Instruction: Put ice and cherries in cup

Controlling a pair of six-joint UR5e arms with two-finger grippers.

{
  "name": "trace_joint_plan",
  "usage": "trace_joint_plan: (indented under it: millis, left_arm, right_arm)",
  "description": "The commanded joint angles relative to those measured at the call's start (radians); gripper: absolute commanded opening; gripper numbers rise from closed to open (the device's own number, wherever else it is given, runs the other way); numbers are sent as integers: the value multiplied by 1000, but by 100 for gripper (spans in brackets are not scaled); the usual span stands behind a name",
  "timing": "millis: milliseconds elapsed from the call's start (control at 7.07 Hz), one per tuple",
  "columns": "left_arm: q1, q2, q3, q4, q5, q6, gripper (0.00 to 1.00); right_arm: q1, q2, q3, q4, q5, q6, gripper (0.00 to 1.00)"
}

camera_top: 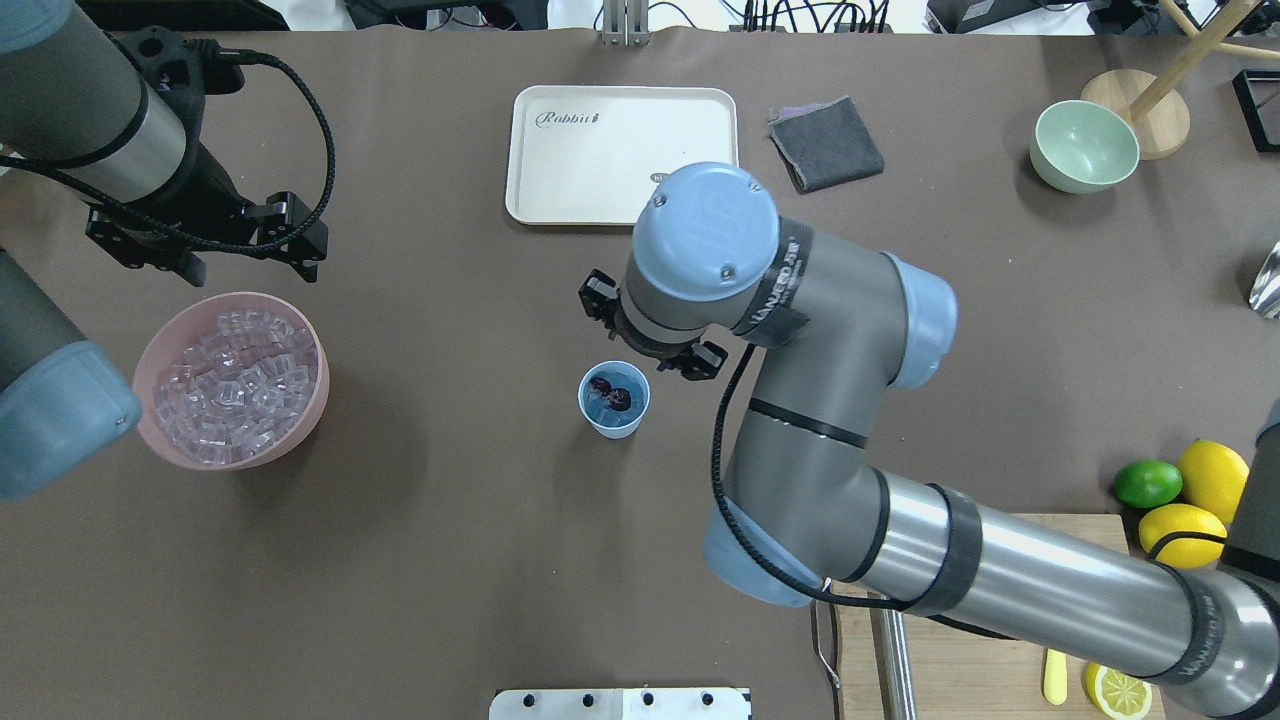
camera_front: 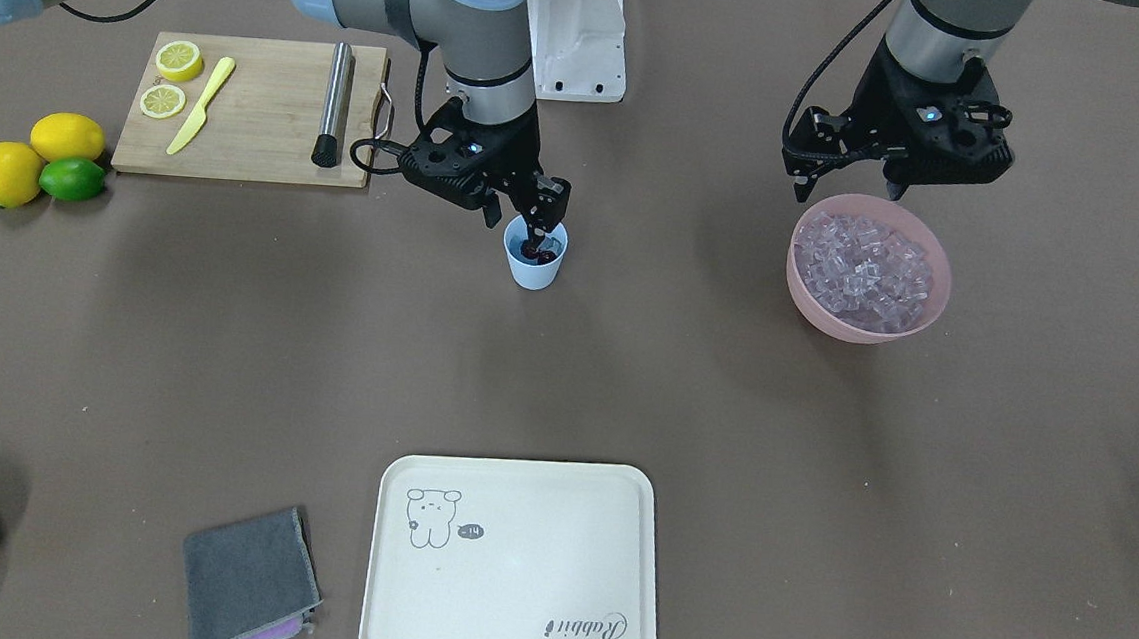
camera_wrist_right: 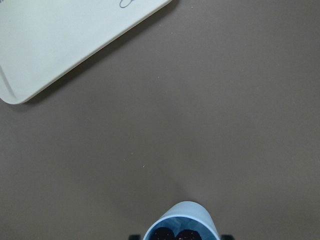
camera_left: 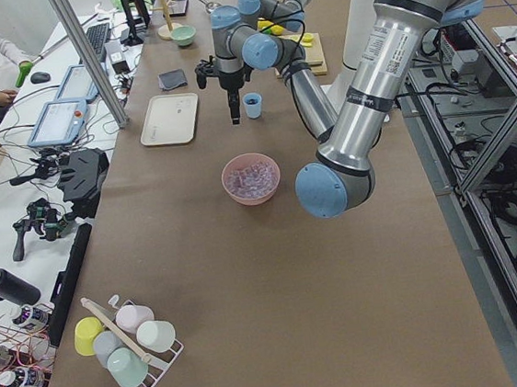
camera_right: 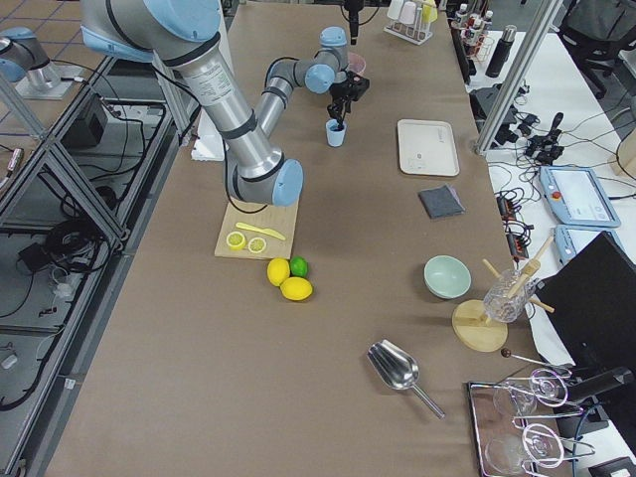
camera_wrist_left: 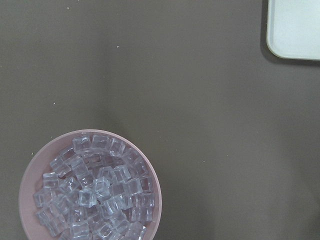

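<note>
Now, cherries [camera_top: 610, 393]: inside cup [camera_front: 533, 272].
Right gripper [camera_front: 514, 225]: fingers apart; lift it straight up so you spare the cup.
Left gripper [camera_front: 847, 191]: fingers apart, near ice [camera_front: 864, 265].

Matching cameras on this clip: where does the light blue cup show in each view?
Front-facing: the cup stands just above centre.
Overhead: just below centre.
Exterior left: far up the table, top centre.
Exterior right: far up the table, top centre.
Left wrist: not in view.
Right wrist: cut off by the bottom edge.
Shared landmark: the white tray, visible in all six views.
</note>
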State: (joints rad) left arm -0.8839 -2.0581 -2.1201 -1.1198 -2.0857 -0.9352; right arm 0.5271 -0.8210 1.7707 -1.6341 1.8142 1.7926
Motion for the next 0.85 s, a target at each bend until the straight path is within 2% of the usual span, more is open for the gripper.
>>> trace_joint_plan:
  millis: [0,142,283,425,566,708]
  left_arm:
    - [-56,-1,25,-3,-1,19,98]
    - [-117,10,28,0,-2,133,98]
    - [-204,45,29,9,-39,279,98]
    - [-334,138,37,2,-145,491,98]
    - [-460,245,42,0,-181,739,98]
    - [-565,360,45,-3,-209,895,98]
  right_arm:
    - [212,-169,195,-96,208,-220,62]
    - [360,-252,222,-133,322,-444,100]
    - [484,-355,227,-135,377,-733,100]
    - [599,-468,217,-138,426,-1055,100]
    - [717,-583,208,-138,430,-1351,100]
    - [851,-703,207,-138,432,-1644,100]
